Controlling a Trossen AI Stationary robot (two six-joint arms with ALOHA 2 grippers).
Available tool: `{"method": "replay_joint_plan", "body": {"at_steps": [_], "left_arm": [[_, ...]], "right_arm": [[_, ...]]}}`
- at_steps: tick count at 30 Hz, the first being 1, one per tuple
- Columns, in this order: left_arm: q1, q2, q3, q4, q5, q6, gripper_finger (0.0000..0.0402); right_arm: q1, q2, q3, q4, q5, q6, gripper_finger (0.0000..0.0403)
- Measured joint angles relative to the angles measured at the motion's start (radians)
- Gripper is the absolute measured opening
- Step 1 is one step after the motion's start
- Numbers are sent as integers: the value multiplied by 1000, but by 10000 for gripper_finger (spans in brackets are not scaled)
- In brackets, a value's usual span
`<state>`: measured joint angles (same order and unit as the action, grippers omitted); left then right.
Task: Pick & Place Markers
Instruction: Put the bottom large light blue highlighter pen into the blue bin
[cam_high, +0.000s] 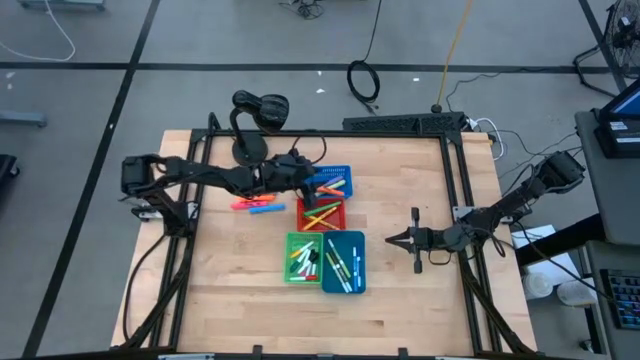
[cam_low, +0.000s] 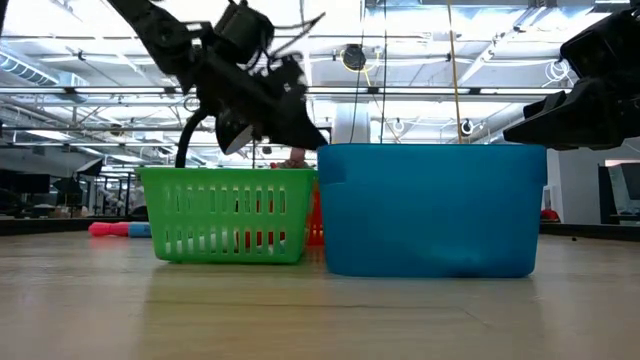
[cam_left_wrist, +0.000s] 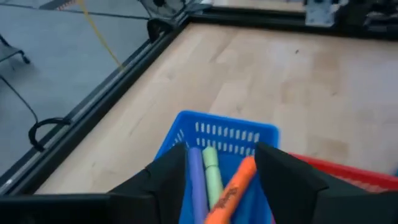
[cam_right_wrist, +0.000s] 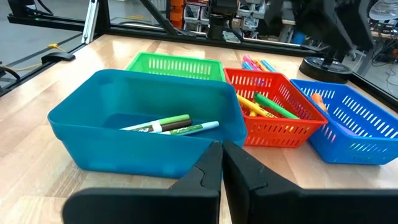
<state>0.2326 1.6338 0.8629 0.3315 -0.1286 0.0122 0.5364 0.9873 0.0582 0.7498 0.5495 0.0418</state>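
While your left gripper (cam_left_wrist: 221, 171) hangs over the blue basket (cam_high: 333, 180), its fingers stand apart with nothing held between them; purple, pale green and orange markers (cam_left_wrist: 212, 183) lie in that basket just beneath. Touching the blue basket on the side nearer the table's middle sits the red basket (cam_high: 322, 213), holding more markers in orange, yellow and green. Beyond the red one, the green basket (cam_high: 301, 257) and the teal bin (cam_high: 345, 262) stand side by side, each with white-bodied markers inside. A few loose pink, orange and blue markers (cam_high: 254, 204) rest on the table (cam_high: 230, 280) near the blue basket. Your right gripper (cam_high: 397, 239) waits well away from the blue basket, near the teal bin, fingers pressed together and empty.
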Motion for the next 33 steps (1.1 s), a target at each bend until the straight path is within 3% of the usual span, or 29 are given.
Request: {"method": "replay_joint_plan", "body": {"at_steps": [5,10,17,33], "left_arm": [[-27,-133,1,-235,6,-9,208],[-54,-255,1,-582,6,-92,200],[-73,-286,-6,-956,-20,-243,180],[-78,-272,-196,-935,1,-376,195]], "right_arm": [[0,0,0,-1,0,0,0],[0,0,0,-8,0,1,0],[0,0,0,-7,0,6,0],[0,0,0,-8,0,7,0]]}}
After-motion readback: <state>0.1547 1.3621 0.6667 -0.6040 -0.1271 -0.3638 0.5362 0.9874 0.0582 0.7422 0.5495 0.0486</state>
